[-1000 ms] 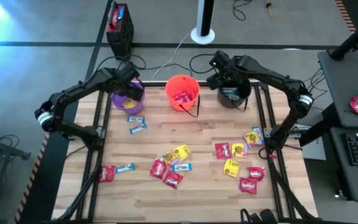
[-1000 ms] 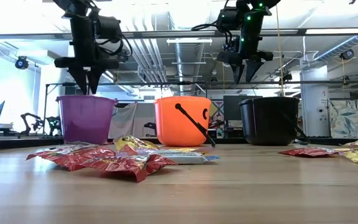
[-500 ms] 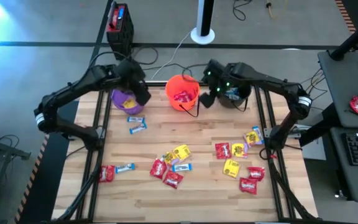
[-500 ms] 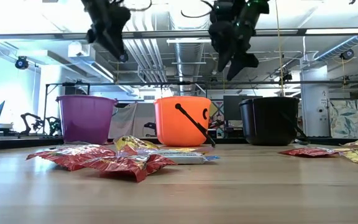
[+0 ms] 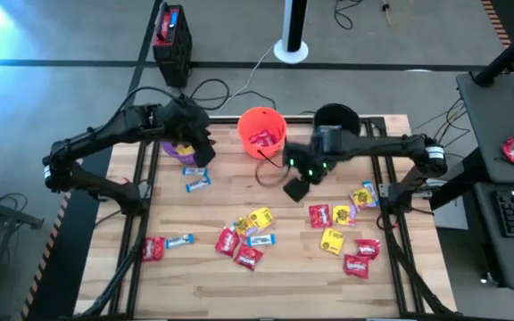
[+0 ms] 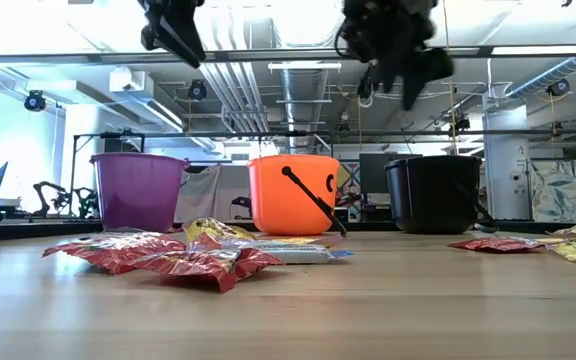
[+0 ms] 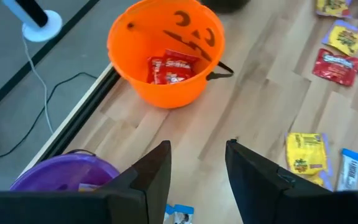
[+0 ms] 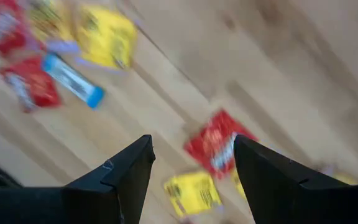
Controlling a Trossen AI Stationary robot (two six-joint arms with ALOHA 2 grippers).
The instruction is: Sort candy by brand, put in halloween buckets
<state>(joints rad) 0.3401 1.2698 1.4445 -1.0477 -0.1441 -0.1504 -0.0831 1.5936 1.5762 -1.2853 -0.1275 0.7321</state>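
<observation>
Most candy (image 5: 250,234) lies scattered on my bench (image 5: 239,285), red packets sitting in the orange bucket (image 5: 261,131). My left claw (image 5: 202,153) hangs empty, fingers apart, beside the purple bucket (image 5: 172,148); my right claw (image 5: 294,187), spread and empty, hovers before the black bucket (image 5: 335,117).

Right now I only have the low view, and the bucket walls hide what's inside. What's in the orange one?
Observer: The orange bucket holds red packets; the left wrist view looks straight into it.
Operator: Is the right gripper carrying anything?
Observer: No. The right gripper is open with nothing between its fingers. In the high view it hangs over bare wood beside the orange bucket, on the side toward the loose candy.
Operator: And the left one?
Observer: The left gripper is open and empty too, beside the purple bucket on the side toward the orange one.
</observation>
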